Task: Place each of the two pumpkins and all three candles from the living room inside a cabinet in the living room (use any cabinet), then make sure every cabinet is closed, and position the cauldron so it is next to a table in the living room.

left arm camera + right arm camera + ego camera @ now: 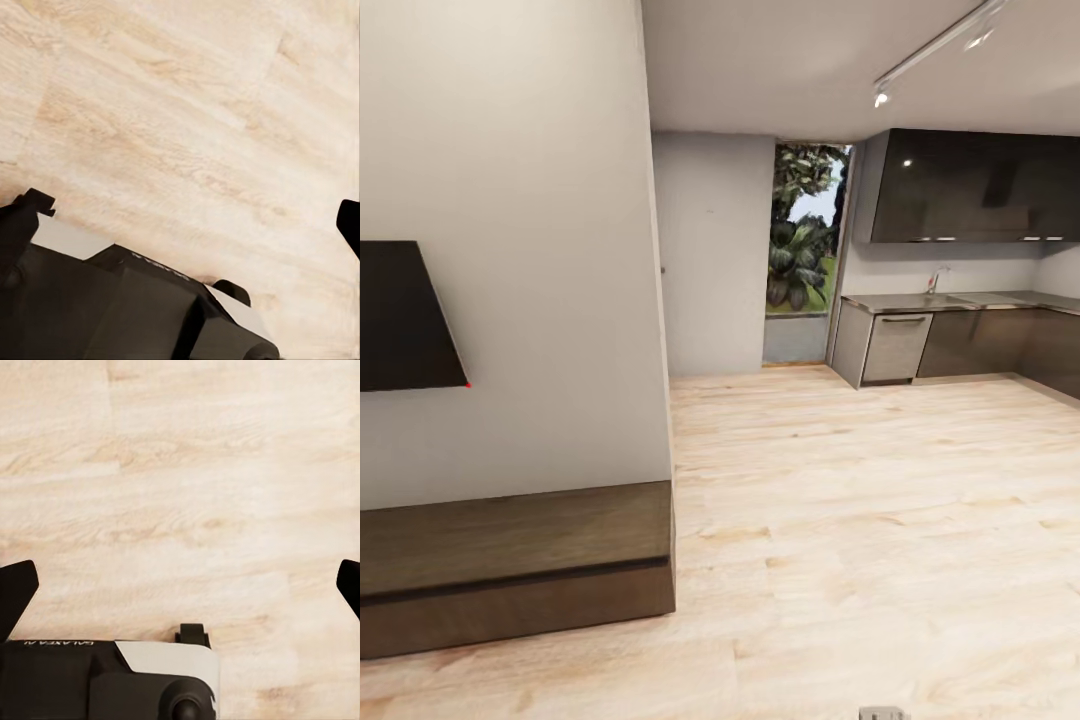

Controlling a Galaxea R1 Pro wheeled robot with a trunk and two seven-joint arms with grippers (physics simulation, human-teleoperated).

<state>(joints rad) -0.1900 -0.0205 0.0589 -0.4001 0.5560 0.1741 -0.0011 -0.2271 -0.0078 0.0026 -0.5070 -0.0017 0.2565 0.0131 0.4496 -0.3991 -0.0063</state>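
The cabinet [510, 560], long, low and dark brown, stands against the white wall at the lower left of the head view, its drawer fronts shut. The pumpkins, candles, cauldron and table are out of view. In the left wrist view my left gripper [184, 225] hangs open over bare wooden floor, its dark fingertips [19, 221] spread to the picture's two sides. My right gripper [184, 585] is likewise open above the floor, holding nothing.
A dark TV panel [405, 315] hangs on the wall above the cabinet. Pale wood floor [860, 520] runs back to a kitchen with dark cupboards [970, 185], a counter [960, 300] and a glass door [805, 250]. My own dark base [112, 307] lies under both wrists.
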